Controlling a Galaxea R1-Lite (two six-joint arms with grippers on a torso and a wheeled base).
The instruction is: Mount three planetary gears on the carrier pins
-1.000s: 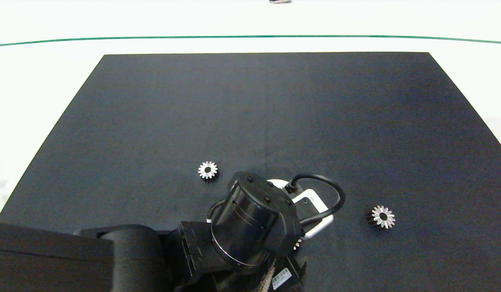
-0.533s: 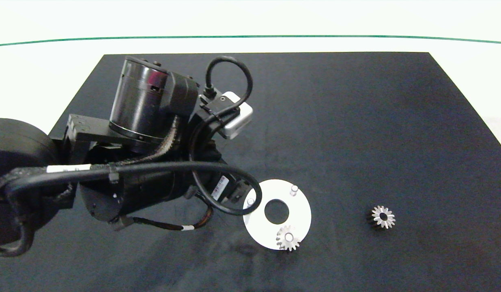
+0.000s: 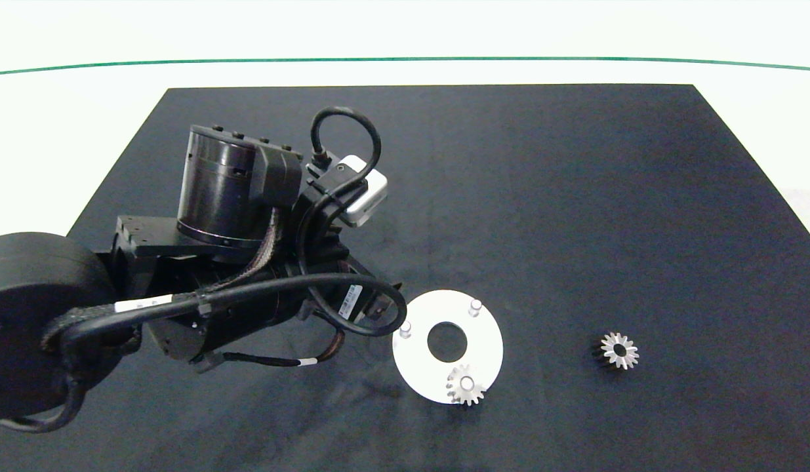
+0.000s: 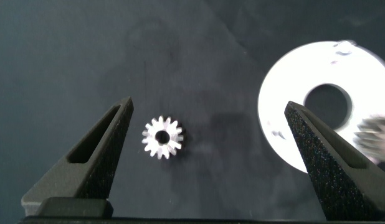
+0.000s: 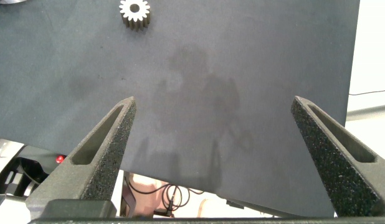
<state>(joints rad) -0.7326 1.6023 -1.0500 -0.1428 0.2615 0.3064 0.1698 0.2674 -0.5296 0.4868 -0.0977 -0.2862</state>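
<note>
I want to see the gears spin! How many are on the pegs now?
One gear sits on a peg of the white disc. The open left gripper hovers over a second gear lying on the mat beside the disc. The third gear lies off to the right, and two pegs are bare. The open right gripper waits at the mat's edge.

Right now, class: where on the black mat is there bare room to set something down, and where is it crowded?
Bare: the far half of the black mat, and the strip between the white disc and the loose gear. Crowded: near-left, where the left arm hangs, its open left gripper over another gear.
</note>
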